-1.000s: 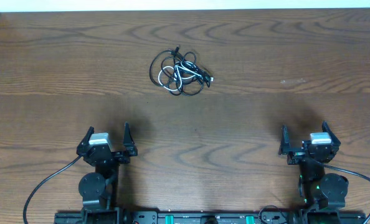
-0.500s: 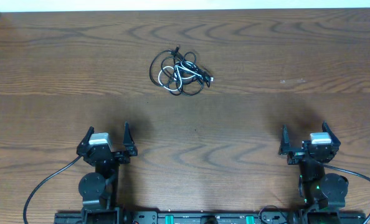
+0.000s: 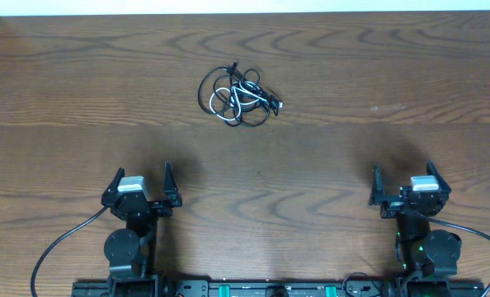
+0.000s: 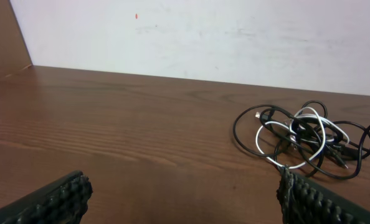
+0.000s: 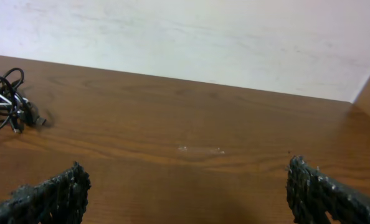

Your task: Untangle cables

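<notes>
Cables (image 3: 238,97) lie in 1 tight clump; left tool (image 3: 142,175) and right tool (image 3: 402,172) spread, empty, well apart from it; pinching several strands together risks tightening the knot.

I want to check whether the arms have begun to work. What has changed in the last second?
Nothing has visibly changed. The cables lie in the same tangled heap, and the left gripper and the right gripper stay open and hold nothing.

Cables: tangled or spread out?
Tangled. Black cables and the white cable loop through each other in one tight clump.
</notes>
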